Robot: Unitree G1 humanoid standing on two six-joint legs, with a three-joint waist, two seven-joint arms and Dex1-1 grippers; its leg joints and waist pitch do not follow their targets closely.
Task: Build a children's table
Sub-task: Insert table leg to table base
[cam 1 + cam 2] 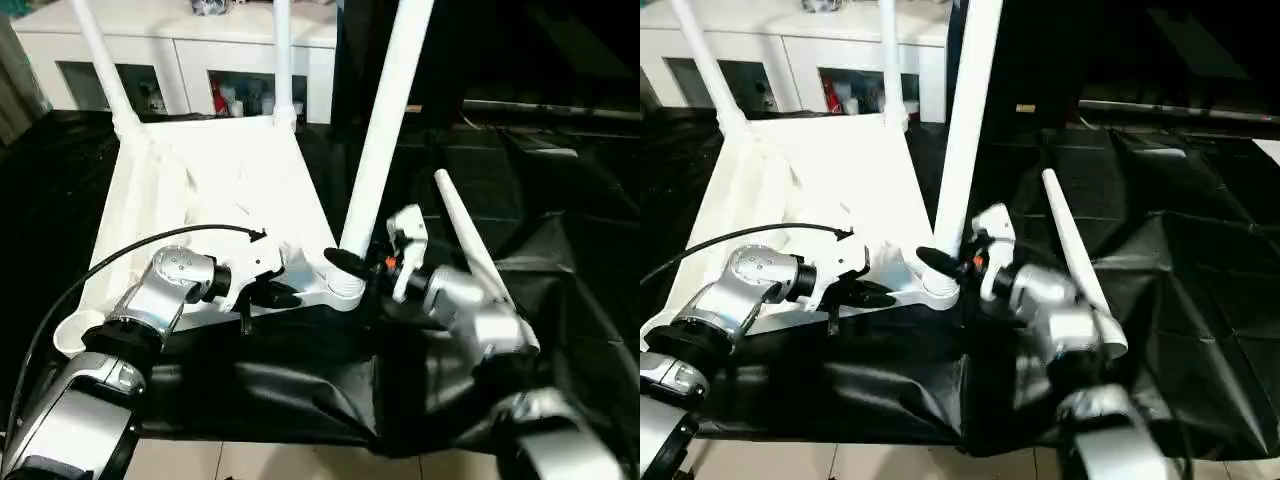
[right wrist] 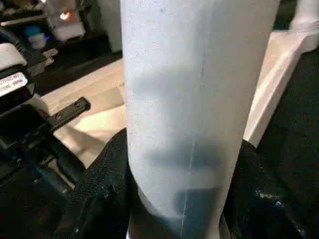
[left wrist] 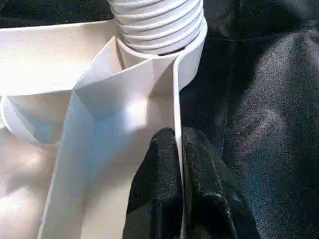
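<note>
Gripping the near-right leg (image 1: 385, 130) above its socket (image 1: 345, 290), right gripper (image 2: 174, 199) clamps half-open; left gripper (image 3: 179, 164) pinches tabletop (image 1: 215, 185) rim, near-closed.

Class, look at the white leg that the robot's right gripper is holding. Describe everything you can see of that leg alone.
The leg is a long, smooth, white cylinder, plastic by its look. It stands leaning slightly, its top past the picture's edge. Its ribbed lower end sits in the round near corner socket of the upturned tabletop. The right gripper clasps it just above the socket, one black finger on each side.
</note>
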